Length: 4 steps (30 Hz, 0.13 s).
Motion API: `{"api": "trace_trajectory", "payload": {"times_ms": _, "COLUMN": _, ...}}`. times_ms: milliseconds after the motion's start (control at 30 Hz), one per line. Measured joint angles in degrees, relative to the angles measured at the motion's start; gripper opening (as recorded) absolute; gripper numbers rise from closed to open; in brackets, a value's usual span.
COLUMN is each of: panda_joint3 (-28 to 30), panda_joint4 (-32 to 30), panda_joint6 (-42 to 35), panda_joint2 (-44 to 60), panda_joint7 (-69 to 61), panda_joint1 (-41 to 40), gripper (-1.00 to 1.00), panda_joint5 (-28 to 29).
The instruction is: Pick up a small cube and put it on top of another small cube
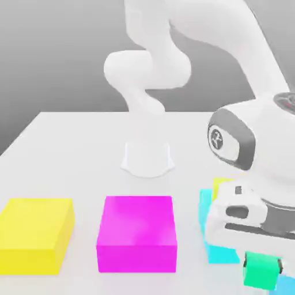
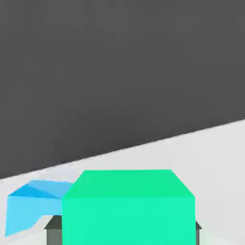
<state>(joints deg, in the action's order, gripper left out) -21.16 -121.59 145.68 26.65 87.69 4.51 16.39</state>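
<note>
I had the small green cube (image 1: 260, 272) pinched between the gripper (image 1: 262, 269) fingers, one dark finger pad (image 1: 246, 261) showing against either side of it in the exterior view. The hand view agreed: the cube (image 2: 128, 206) sat close under the camera with a dark pad (image 2: 53, 229) just visible at its flank. Whether it was lifted off the table (image 1: 86, 150) or only just clear of it, I could not tell for certain, though it seemed to hang free of the surface.

Just beside the gripper lay a cyan block (image 1: 216, 245), partly hidden behind the hand, with a sliver of a lighter blue block (image 1: 286, 284) just past the held cube; the hand view showed a blue shape (image 2: 33, 203) close alongside. Behind the hand, a small yellow cube (image 1: 222, 185) peeked out near the cyan one. Well off to the other side sat a big magenta block (image 1: 137, 233), and beyond that a big yellow block (image 1: 36, 233).

So I judged the pick as done and the placing as left: the cube had yet to be carried over another small cube, most likely the yellow one behind the hand, lowered square onto its top and released
</note>
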Motion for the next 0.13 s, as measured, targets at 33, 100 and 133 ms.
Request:
{"api": "trace_trajectory", "payload": {"times_ms": 33, "panda_joint3": 0.68, "panda_joint4": 0.40, "panda_joint6": 1.25, "panda_joint2": 1.78, "panda_joint7": 0.54, "panda_joint1": 1.08, "gripper": 1.00, "panda_joint5": 1.15}}
{"api": "trace_trajectory", "payload": {"times_ms": 100, "panda_joint3": 0.68, "panda_joint4": 0.40, "panda_joint6": 1.25, "panda_joint2": 1.78, "panda_joint7": 0.54, "panda_joint1": 1.08, "gripper": 1.00, "panda_joint5": 1.15}}
{"api": "trace_trajectory", "payload": {"times_ms": 133, "panda_joint3": 0.68, "panda_joint4": 0.40, "panda_joint6": 1.25, "panda_joint2": 1.78, "panda_joint7": 0.54, "panda_joint1": 1.08, "gripper": 1.00, "panda_joint5": 1.15}}
